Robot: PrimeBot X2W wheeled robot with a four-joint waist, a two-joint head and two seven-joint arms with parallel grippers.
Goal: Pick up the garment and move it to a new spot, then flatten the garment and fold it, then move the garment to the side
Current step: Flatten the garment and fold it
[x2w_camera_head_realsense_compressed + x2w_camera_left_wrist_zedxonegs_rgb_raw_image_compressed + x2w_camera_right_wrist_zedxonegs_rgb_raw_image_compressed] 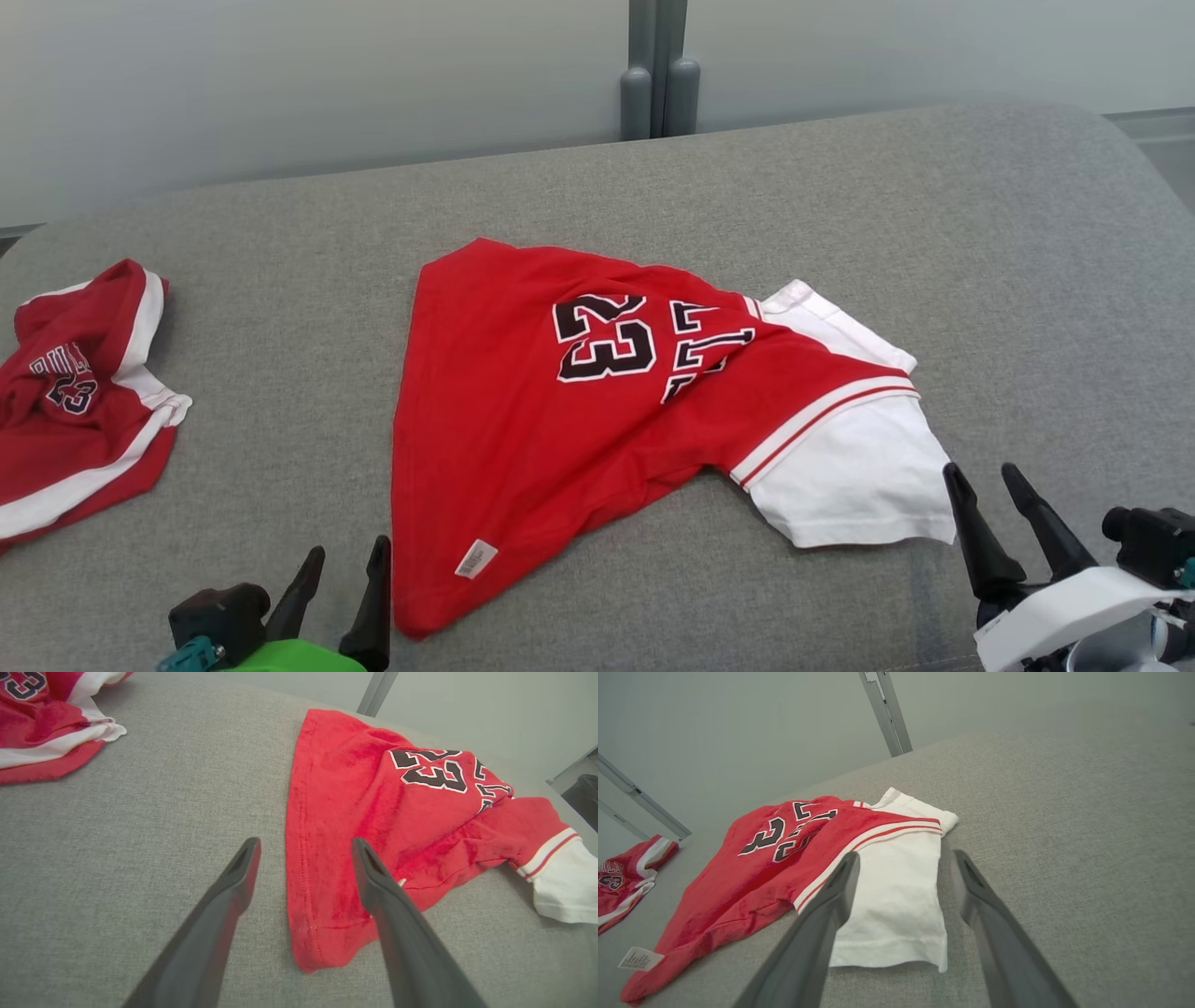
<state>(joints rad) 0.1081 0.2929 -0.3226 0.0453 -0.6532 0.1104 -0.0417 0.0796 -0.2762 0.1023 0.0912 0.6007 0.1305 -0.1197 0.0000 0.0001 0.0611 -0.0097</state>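
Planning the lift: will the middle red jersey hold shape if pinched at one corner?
Probably not: the red jersey lies creased and bunched, so should droop. It looks thin, likely light. Pushed on the grey fabric surface, it may wrinkle, not slide.

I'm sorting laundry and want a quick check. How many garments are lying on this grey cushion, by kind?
Red and white shirt, spread in the middle: 1
Crumpled red and white shorts, or what looks like shorts, at the left edge: 1
Total: 2
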